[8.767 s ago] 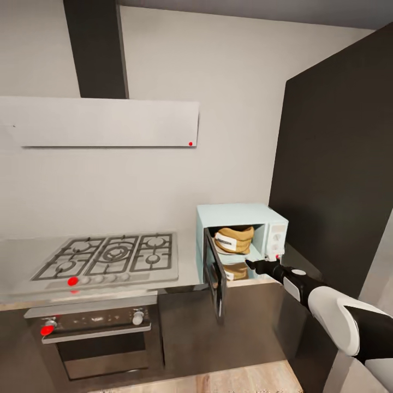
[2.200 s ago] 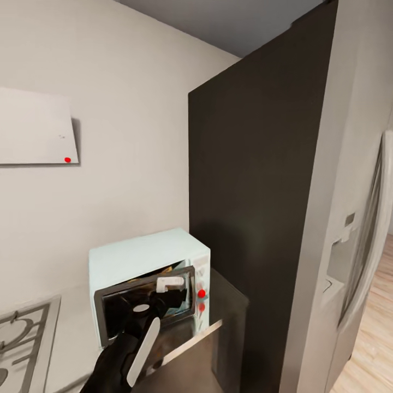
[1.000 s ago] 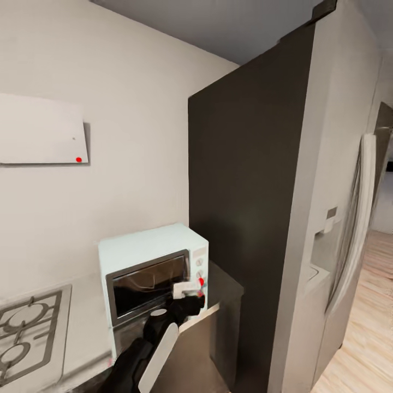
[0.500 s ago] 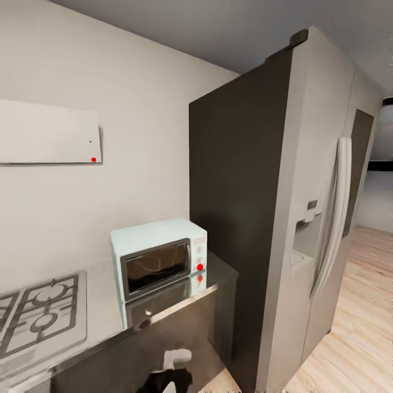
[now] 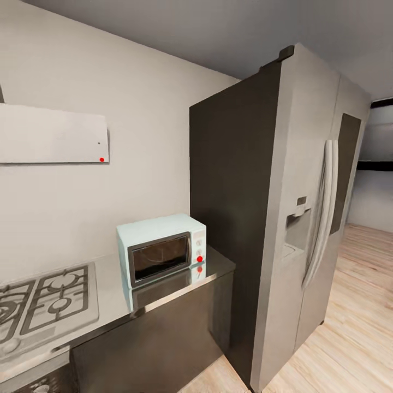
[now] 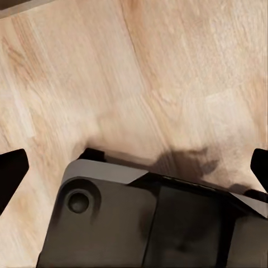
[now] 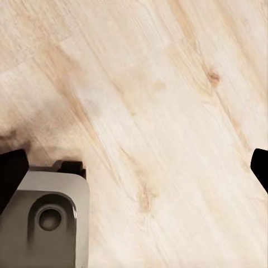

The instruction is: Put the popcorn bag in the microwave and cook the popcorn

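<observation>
Left gripper (image 6: 134,162): points down at the wood floor; dark fingertips (image 6: 11,170) sit at opposite edges of the left wrist view, spread wide, nothing between them.
Right gripper (image 7: 134,167): also aimed down at the floor; dark fingertips (image 7: 11,170) far apart at opposite edges of the right wrist view, holding nothing.
Base: a grey-and-dark part of the robot's body (image 6: 151,223) lies beneath the left gripper; a grey corner (image 7: 47,218) lies beneath the right.

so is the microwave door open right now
No, the microwave has its dark glass door flush against its front, on the countertop beside the fridge.
</observation>
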### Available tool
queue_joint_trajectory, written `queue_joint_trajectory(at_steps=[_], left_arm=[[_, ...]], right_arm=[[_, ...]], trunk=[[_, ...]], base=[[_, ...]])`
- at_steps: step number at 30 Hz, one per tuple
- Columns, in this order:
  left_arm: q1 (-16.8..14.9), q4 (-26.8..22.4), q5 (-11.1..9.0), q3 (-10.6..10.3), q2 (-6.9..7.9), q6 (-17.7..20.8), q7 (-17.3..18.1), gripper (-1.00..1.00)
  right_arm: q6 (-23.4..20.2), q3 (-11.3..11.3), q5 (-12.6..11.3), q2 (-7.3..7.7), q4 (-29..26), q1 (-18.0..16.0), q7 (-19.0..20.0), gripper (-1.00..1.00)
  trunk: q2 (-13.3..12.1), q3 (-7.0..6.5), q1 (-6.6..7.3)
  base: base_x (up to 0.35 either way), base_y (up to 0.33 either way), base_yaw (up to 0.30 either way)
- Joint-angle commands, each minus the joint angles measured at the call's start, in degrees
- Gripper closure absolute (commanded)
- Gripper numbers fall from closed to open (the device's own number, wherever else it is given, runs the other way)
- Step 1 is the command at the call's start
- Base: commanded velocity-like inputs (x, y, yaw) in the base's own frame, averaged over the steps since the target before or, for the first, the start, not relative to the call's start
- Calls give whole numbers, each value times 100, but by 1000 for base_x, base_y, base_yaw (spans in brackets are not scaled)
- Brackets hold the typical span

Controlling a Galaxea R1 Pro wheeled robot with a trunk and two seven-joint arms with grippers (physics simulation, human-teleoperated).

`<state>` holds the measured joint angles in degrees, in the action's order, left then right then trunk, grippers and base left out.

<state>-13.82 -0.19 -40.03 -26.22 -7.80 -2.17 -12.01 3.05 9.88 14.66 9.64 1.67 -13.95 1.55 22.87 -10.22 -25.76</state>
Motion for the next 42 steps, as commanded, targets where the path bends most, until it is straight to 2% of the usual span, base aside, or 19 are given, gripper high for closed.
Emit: queue_joint_trajectory(at_steps=[1,3,6,10,18,24,38,40,42], left_arm=[[15,1,-50,-50,46,-17,-15,-100],[45,1,-52,-50,131,-19,-10,-100],[98,1,-49,-50,334,-20,2,-100],[106,3,-45,-55,446,-18,64,-100],[176,1,-14,-65,440,-38,76,-100],[177,1,-6,-66,437,-38,76,-100],[177,1,-4,-68,426,-39,76,-100],[177,1,-4,-68,421,-38,76,-100],[177,1,2,-68,420,-38,76,-100]], right_arm=[[42,49,46,8,18,-5,12,-100],[60,49,55,15,18,-6,12,-100],[77,49,80,32,16,-6,12,-100],[83,42,94,44,11,-8,12,-100],[90,40,93,65,17,-5,30,-100],[90,40,273,64,15,-6,74,-100],[90,40,292,64,14,-5,103,-100],[90,39,370,58,17,-7,108,-100],[90,40,621,37,18,-7,108,-100]], trunk=[[4,3,-2],[4,3,-2],[4,3,-2],[4,3,-2],[4,21,-2],[4,51,-2],[4,123,-2],[4,134,-2],[4,144,-2]], base=[[-8,0,0],[-4,0,0],[-1,0,5],[0,0,182],[0,0,266],[0,0,266],[0,0,266],[0,0,266],[0,0,266]])
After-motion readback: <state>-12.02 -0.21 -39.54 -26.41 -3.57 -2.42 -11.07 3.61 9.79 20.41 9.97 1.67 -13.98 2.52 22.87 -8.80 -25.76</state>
